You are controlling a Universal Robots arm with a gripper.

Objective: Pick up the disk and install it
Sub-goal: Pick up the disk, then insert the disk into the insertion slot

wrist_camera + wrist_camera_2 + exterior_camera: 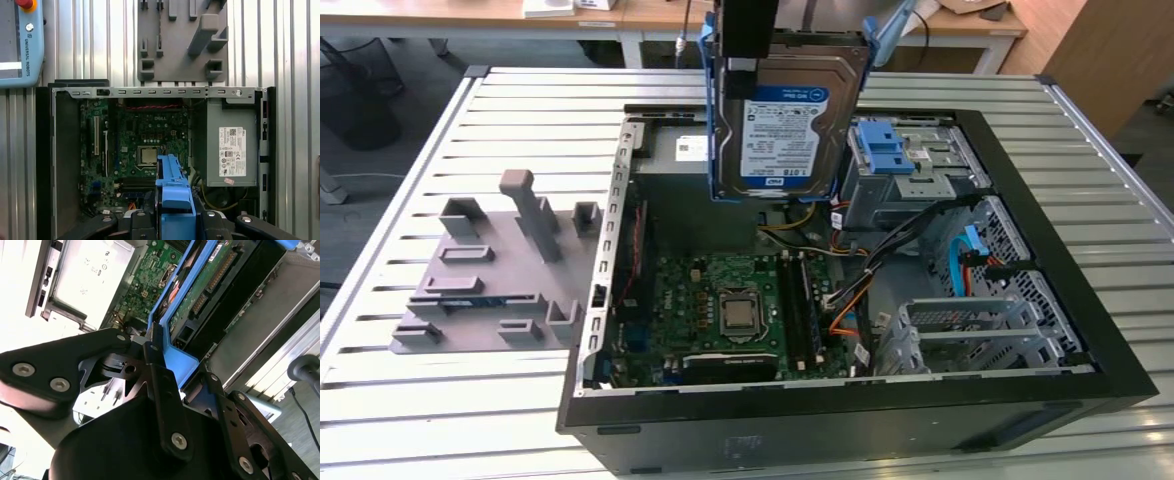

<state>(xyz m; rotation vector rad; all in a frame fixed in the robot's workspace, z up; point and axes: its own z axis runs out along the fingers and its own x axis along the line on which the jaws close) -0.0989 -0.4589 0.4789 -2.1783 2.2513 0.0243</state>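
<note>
The disk (787,125), a silver hard drive with a white-and-blue label in a blue plastic bracket, hangs upright in the air above the open computer case (1067,250). My gripper (744,62) is shut on the bracket's top edge, coming down from above. In the second wrist view the black fingers (165,395) clamp the blue bracket (177,360), with the computer's green motherboard beyond. The first wrist view looks straight down past the blue bracket (172,192) onto the motherboard (145,145). The disk hangs over the case's rear part, beside the drive bay with its blue latch (891,148).
A grey power supply with a white sticker (231,150) sits inside the case. A grey fixture plate with slots and posts (494,270) lies on the slatted table at the exterior view's left. A teach pendant (20,42) rests on the table. Cables (894,250) cross the case interior.
</note>
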